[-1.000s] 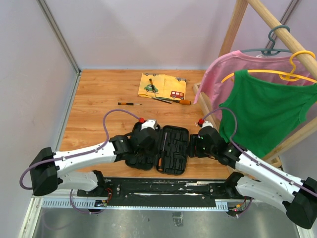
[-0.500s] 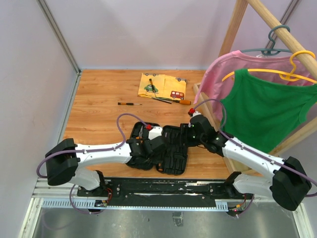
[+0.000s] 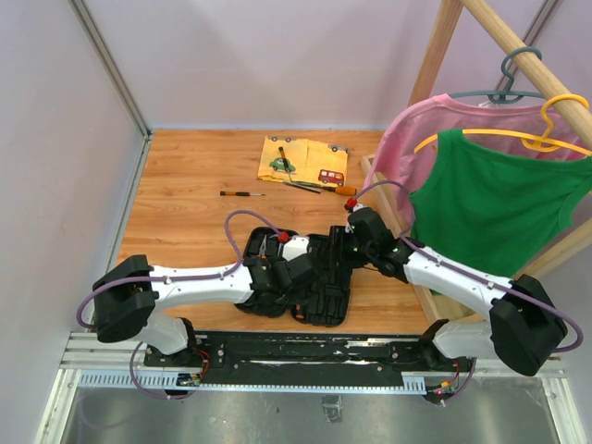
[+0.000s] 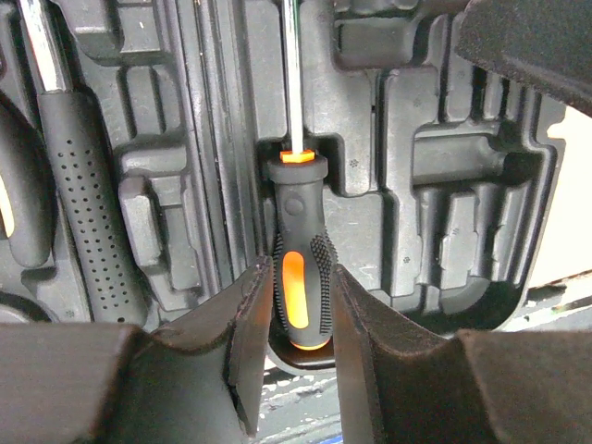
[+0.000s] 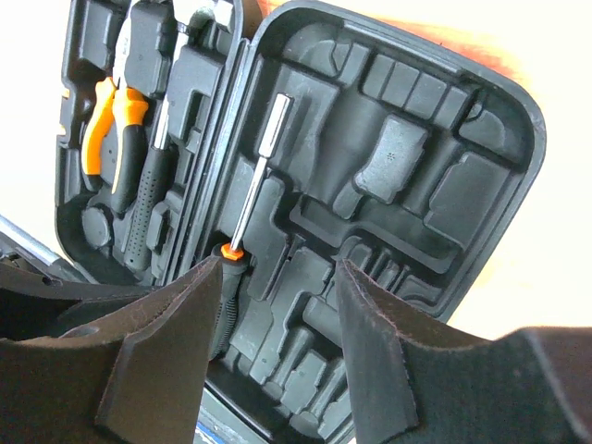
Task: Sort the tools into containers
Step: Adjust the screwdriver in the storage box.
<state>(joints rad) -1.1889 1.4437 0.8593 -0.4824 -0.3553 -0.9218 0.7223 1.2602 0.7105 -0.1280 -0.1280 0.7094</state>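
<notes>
Orange-and-black screwdriver point(image 4: 301, 268): lies in a moulded slot of the open tool case point(image 5: 416, 185), beside the hinge. Left gripper point(image 4: 302, 282): jaws narrow, close on each side of the handle; cannot tell if they press it. Right gripper point(image 5: 279, 268): jaws wide, empty, over the case. Hammer point(image 4: 88, 213) and pliers point(image 5: 116, 129) sit in the other half. Case rests near the table's point(image 3: 185, 222) front edge.

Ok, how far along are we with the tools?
Done: pliers and hammer sit in the case, left half. In hand: the left end effector straddles a screwdriver lying in its slot; grip unclear. Left: a thin dark screwdriver on the table, an orange-handled one beside the cloth, another tool on it.
</notes>
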